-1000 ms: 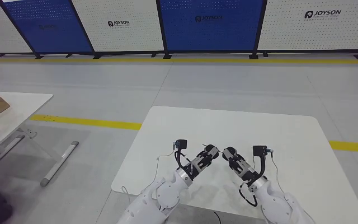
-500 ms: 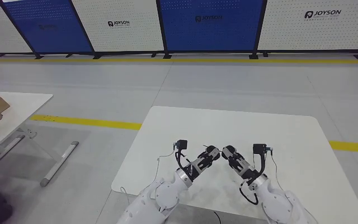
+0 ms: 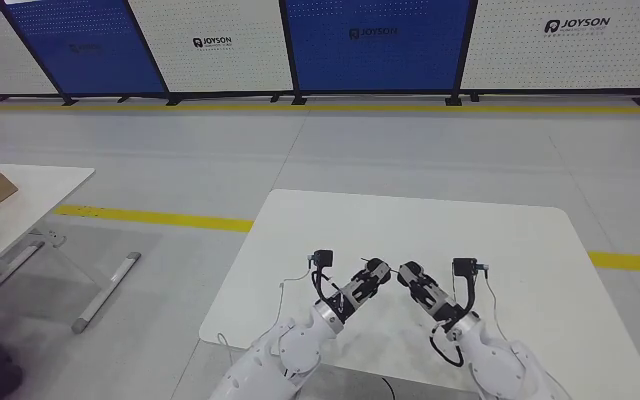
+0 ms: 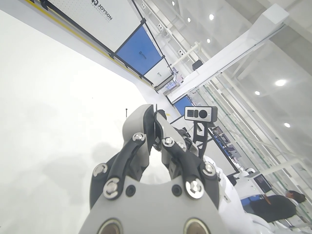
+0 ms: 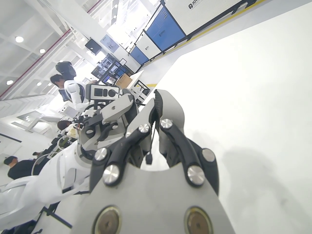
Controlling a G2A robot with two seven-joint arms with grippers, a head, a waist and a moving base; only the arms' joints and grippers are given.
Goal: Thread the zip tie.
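The zip tie is a thin black strap that runs down between the pads of my right gripper, which is shut on it. Its small square head hangs free inside the fingers. My left gripper is shut too, and a thin black sliver of the tie sticks out at its tips. In the top view the left gripper and the right gripper stand tip to tip, a small gap apart, above the front part of the white table.
The table's left edge lies close to the left arm. A second white table stands to the far left across the floor. Blue and white panels line the back.
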